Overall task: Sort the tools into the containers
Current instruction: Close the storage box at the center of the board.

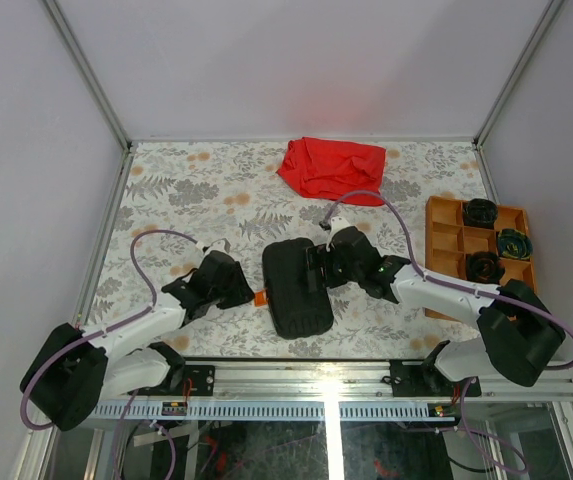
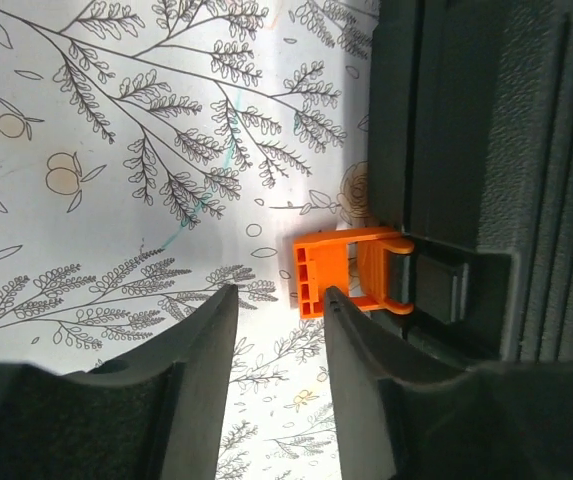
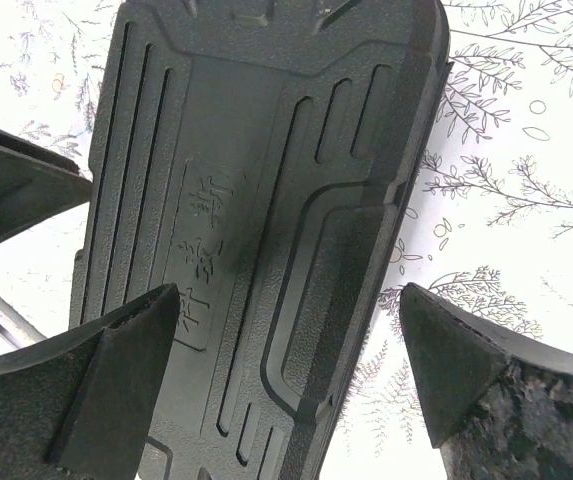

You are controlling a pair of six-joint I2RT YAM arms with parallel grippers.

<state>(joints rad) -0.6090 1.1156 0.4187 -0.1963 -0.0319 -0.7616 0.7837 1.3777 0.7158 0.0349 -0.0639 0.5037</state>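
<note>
Closest to the overhead lens are the two arm bases, with the left arm (image 1: 116, 345) and right arm (image 1: 466, 300) both reaching inward over the flower-printed worktop (image 1: 186, 190). On it is the black case (image 1: 296, 290), lying flat and shut near the front edge, midway between the arms, ribbed shell up (my right wrist camera shows moulded characters on it that I cannot read). The red cloth (image 1: 331, 168) is crumpled at the back, well apart from the case. Over at the right edge lies the orange tray (image 1: 444, 240), and three of its square compartments hold dark round things (image 1: 483, 266) too small for me to identify. My right fingers (image 1: 313, 268) hang spread wide over the right side of the case, one over the shell and the other past its edge above the worktop, with nothing gripped; I cannot tell whether they touch it. My left fingers (image 1: 248, 292) are parted by a narrow gap and hold nothing, their tips just short of the orange latch (image 2: 351, 272), the smallest item, which sticks out from the case's left side.
</note>
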